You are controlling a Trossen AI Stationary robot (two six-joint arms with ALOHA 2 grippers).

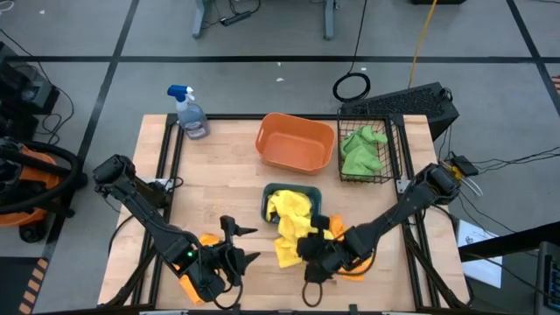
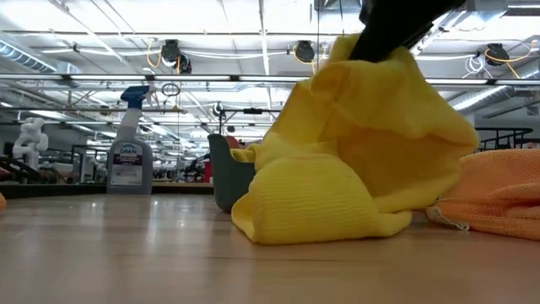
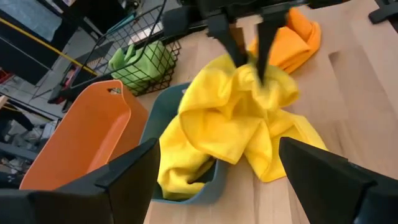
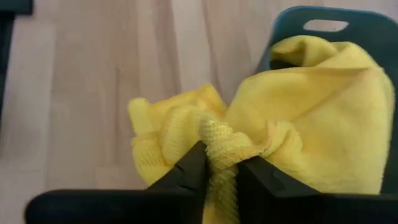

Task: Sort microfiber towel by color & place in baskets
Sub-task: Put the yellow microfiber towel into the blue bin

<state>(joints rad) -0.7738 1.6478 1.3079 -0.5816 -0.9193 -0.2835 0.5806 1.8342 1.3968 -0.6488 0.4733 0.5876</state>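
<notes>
A yellow towel (image 1: 287, 238) lies crumpled at the near side of the teal tray (image 1: 273, 193), joined to more yellow cloth (image 3: 186, 168) that spills over the tray's rim. My right gripper (image 1: 308, 248) is shut on its top. An orange towel (image 1: 357, 265) lies under the right arm. My left gripper (image 1: 241, 245) is open, just left of the yellow towel and touching nothing. Another orange towel (image 1: 208, 239) lies beside the left arm. Green towels (image 1: 361, 149) fill the black wire basket (image 1: 393, 140). The orange tub (image 1: 296, 142) stands behind the tray. My right gripper pinches a bunched fold at the top of the yellow towel (image 4: 219, 148) between its two fingers (image 3: 264, 43). The fingers slant down from above near the table's middle. The towel hangs in folds below them, and its lower part (image 2: 304, 211) rests on the table.
A clear spray bottle with a blue nozzle (image 1: 190, 112) stands at the table's far left corner. Bare wood shows on the left half (image 1: 210, 184) and along the near edge. Both arms crowd the near middle of the table.
</notes>
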